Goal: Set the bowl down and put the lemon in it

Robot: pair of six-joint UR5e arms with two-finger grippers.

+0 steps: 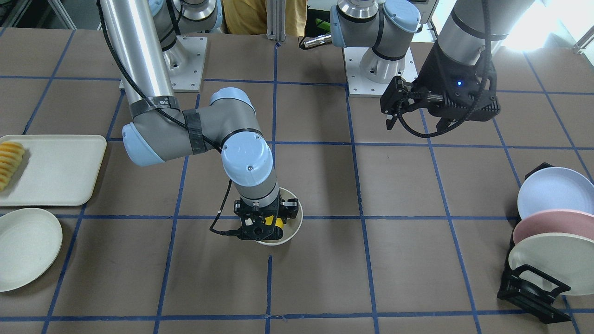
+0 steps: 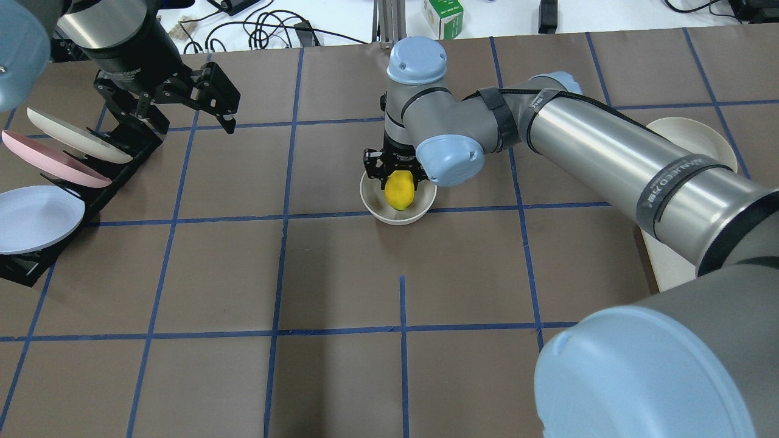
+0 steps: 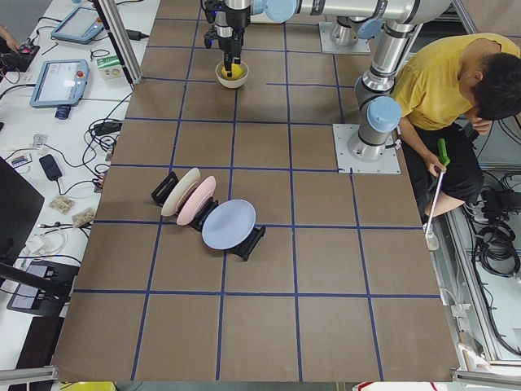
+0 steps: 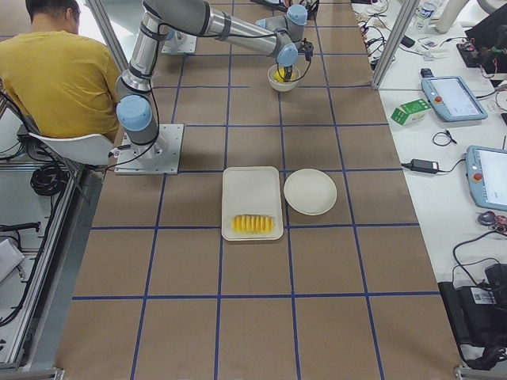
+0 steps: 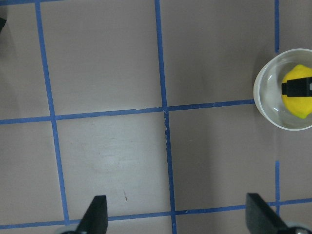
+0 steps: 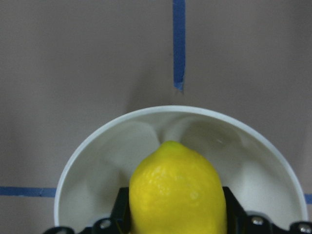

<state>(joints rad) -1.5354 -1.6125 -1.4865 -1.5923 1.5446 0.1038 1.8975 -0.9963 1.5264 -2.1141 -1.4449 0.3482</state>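
The off-white bowl (image 1: 297,218) stands upright near the table's middle; it also shows in the overhead view (image 2: 371,204) and the left wrist view (image 5: 265,97). My right gripper (image 2: 398,177) reaches straight down into it and is shut on the yellow lemon (image 2: 400,190), one finger on each side. In the right wrist view the lemon (image 6: 178,190) sits inside the bowl's rim (image 6: 97,161), pointed end forward. Whether the lemon touches the bowl's bottom I cannot tell. My left gripper (image 2: 173,112) is open and empty, held high near the plate rack, far from the bowl.
A black rack with three pastel plates (image 1: 552,241) stands on my left. A cream tray (image 1: 60,171) with a ridged bread roll and a flat off-white plate (image 1: 28,246) lie on my right. A person in yellow (image 3: 456,90) sits behind the arm bases.
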